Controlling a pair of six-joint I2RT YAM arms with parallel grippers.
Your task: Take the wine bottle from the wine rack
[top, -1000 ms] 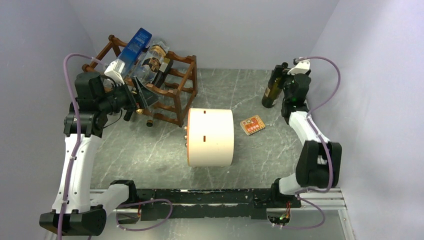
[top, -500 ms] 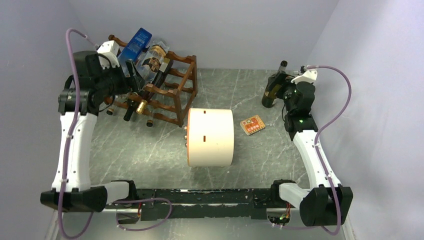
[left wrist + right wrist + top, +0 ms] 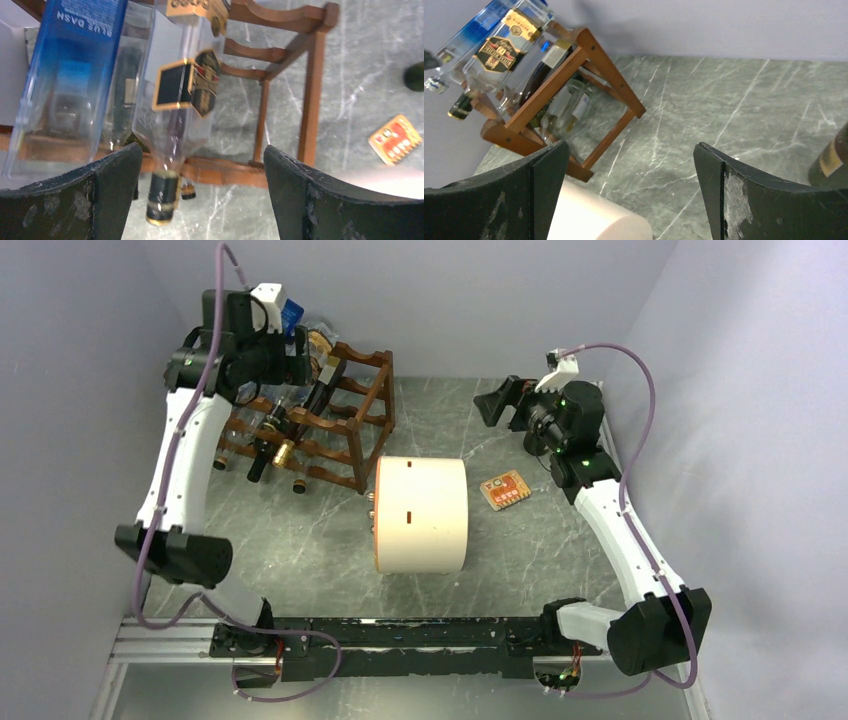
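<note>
The right end effector (image 3: 630, 147) has its fingers spread wide with nothing between them. A second ago it was open beside a dark wine bottle (image 3: 831, 161) standing on the worktop (image 3: 300, 540). It has since lifted and swung round to face the wine rack (image 3: 591, 52).

That bottle now stands upright and free at the far right of the worktop, well apart from the rack. The right wrist view shows only a dark shoulder with a sliver of pale label at its edge, and in the overhead view the arm hides it.

The left end effector (image 3: 200, 150) is likewise spread and empty. It has moved from the rack's front face to above the top tier. From there it looks down on a clear bottle with a black-and-gold label (image 3: 182, 95) and, beside it, a blue-labelled clear bottle (image 3: 75, 65), both lying neck-forward. Dark gold-capped bottles (image 3: 284, 448) lie in the lower tiers.

By my reading, one removal is finished and both arms are lining up on the rack for another. A cream cylinder (image 3: 420, 515) and an orange card (image 3: 504, 490) lie between rack and bottle.
</note>
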